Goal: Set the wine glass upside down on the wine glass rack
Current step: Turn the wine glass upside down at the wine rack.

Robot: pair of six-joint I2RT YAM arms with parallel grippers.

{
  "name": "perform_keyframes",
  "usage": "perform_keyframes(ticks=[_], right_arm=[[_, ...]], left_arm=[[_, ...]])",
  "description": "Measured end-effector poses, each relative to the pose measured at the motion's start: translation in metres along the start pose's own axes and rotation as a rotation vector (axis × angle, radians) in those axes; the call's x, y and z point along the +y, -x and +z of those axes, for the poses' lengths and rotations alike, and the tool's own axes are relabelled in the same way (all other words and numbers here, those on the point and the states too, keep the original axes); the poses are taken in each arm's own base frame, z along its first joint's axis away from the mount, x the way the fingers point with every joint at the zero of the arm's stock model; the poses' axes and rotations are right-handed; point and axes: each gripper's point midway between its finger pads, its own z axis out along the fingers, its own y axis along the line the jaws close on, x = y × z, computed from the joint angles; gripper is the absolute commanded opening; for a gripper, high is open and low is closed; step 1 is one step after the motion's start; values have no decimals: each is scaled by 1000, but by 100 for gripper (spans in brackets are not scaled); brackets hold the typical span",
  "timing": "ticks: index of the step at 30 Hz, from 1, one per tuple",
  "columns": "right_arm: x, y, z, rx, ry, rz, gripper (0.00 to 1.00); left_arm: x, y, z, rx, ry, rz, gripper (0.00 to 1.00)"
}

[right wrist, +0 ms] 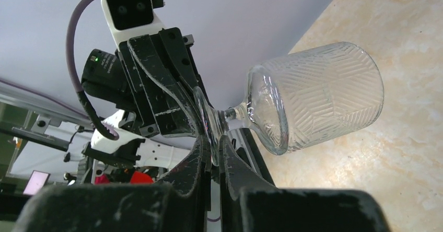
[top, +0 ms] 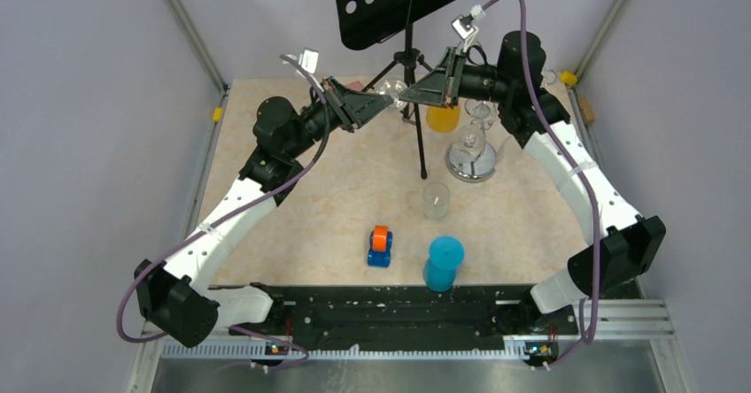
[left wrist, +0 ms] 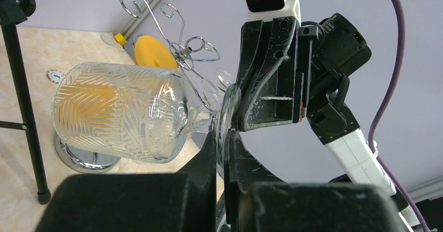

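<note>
Wine glass (left wrist: 120, 117) is held in the air upside down, long axis roughly upright, to the left of the wine glass rack (top: 472, 158) and higher than its base. My left hand (left wrist: 222, 140) and right hand (right wrist: 212, 146) are both clenched on the foot's rim from opposite sides. My right arm is nearer the rack. I judge that the move to the rack must clear the music stand pole (top: 419, 141), which stands between glass and rack.

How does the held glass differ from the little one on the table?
The wine glass hangs mouth-down midair, foot pinched by left tool and right tool; the small glass stands upright, untouched. The wine glass has a stem, the small glass shows none. Both are clear.
</note>
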Motion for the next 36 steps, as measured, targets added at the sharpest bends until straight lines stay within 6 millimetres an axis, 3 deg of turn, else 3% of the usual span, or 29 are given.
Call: perform_keyframes(ticks=[4, 10, 15, 21, 31, 36], right_arm=[[0, 0, 0, 1, 2, -3, 0], [-1, 0, 0, 4, -2, -6, 0], [-1, -3, -1, 13, -12, 10, 0], [-9, -9, -2, 30, -46, 34, 0], [-8, -8, -2, 38, -54, 27, 0], [-9, -7, -1, 38, -57, 28, 0]], left_arm=[[0, 0, 0, -1, 1, -4, 1], [0, 0, 0, 0, 2, -3, 20], [1, -1, 0, 6, 1, 11, 43], [-5, -2, -2, 13, -16, 18, 85], [-26, 11, -19, -41, -30, 79, 91], [-23, 11, -21, -42, -15, 111, 93]])
